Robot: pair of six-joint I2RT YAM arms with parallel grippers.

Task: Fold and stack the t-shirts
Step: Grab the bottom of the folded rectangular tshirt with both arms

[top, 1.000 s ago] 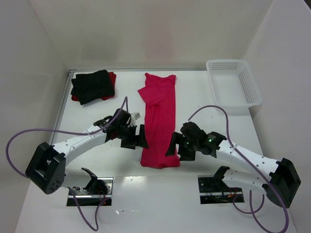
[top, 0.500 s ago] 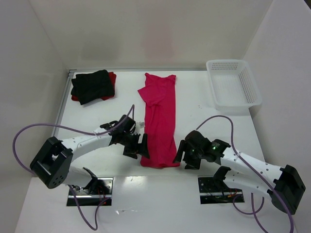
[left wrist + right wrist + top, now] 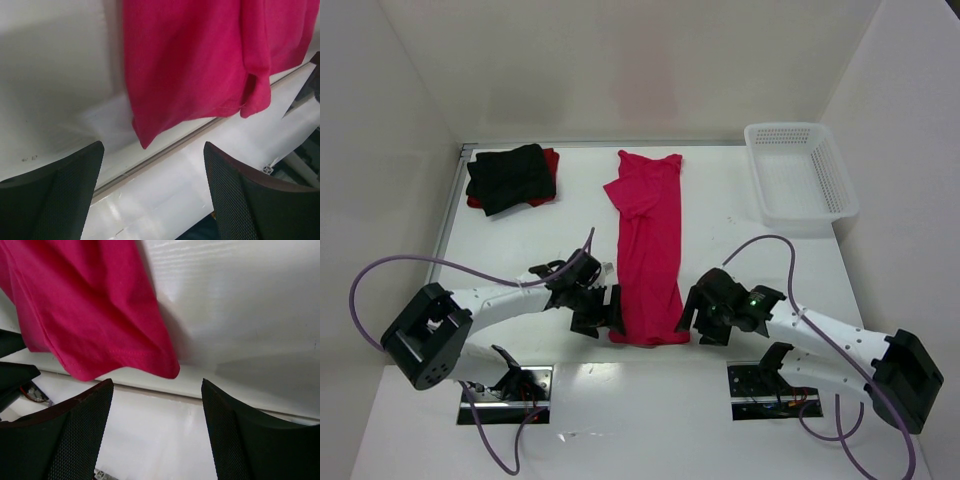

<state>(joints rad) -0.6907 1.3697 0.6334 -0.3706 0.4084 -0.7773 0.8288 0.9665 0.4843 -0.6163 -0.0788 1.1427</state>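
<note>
The left claw [image 3: 607,309] stands wide apart with nothing between its fingers [image 3: 55,195]. It hangs low over the tabletop [image 3: 540,240] at the near-left corner of the crimson-pink t-shirt [image 3: 650,250]. In its wrist view that hem corner lies just ahead of the gap, not clasped. The right claw [image 3: 688,318] is also spread and empty. It sits at the shirt's near-right corner, with the stitched hem just beyond its fingers [image 3: 260,435]. Whether either claw brushes the cloth cannot be told.

The crimson-pink shirt lies flat as a long narrow strip in the middle of the tabletop. Its collar is at the far end and its hem reaches the near edge between the two claws. In the far-left corner a folded black t-shirt [image 3: 508,175] rests on a darker red t-shirt [image 3: 551,157], which peeks out beneath it. A white perforated basket [image 3: 840,185] stands at the far right, well apart from both arms.
</note>
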